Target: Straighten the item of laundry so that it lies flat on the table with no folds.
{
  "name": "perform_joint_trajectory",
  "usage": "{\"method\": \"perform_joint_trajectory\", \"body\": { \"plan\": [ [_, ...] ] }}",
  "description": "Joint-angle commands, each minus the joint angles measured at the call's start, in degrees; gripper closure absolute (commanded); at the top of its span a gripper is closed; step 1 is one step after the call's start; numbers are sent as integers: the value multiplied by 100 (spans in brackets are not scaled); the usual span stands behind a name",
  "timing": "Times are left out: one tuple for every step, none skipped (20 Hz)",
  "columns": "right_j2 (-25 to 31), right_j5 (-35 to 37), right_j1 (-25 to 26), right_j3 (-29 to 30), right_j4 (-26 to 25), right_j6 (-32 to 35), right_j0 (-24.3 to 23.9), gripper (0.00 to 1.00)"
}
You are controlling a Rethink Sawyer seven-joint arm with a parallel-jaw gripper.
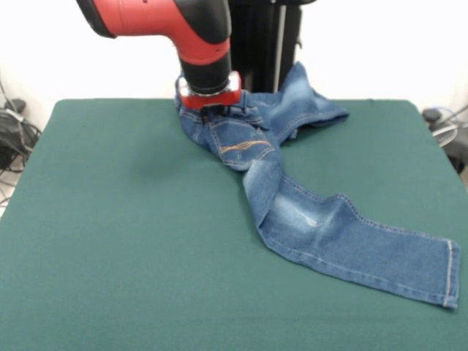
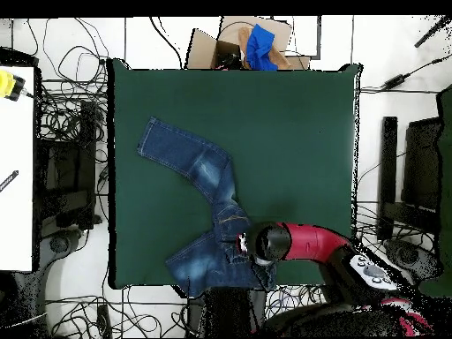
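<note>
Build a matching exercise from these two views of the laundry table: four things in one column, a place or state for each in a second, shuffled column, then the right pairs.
Things:
1. jeans leg with the hem
2. robot arm
3. table
4. back pocket with orange stitching

Places or states:
A. covered in dark green cloth
B. stretched out flat toward the table's near corner in the front view
C. comes down onto the bunched waist end of the jeans
D. just below the arm's tip, on crumpled denim

Pairs: 1-B, 2-C, 3-A, 4-D
</note>
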Motion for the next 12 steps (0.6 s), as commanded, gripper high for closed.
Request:
{"method": "perform_joint_trajectory", "body": {
  "plan": [
    [607, 619, -775, -618, 465, 95, 110, 100],
    [633, 668, -826, -589, 492, 69, 88, 100],
    [634, 710, -898, -535, 516, 69, 87, 100],
    [639, 775, -987, -511, 537, 48, 88, 100],
    [640, 825, -1054, -504, 548, 36, 102, 100],
    [636, 900, -1124, -496, 569, 29, 109, 100],
    [639, 939, -1182, -470, 582, 30, 115, 100],
    [630, 997, -1221, -464, 606, 39, 121, 100],
    [640, 1026, -1242, -491, 620, 28, 128, 100],
    [638, 1000, -1227, -500, 615, 29, 124, 100],
    [651, 952, -1168, -537, 598, 8, 117, 100],
    [665, 879, -1057, -594, 560, -31, 91, 100]
  ]
}}
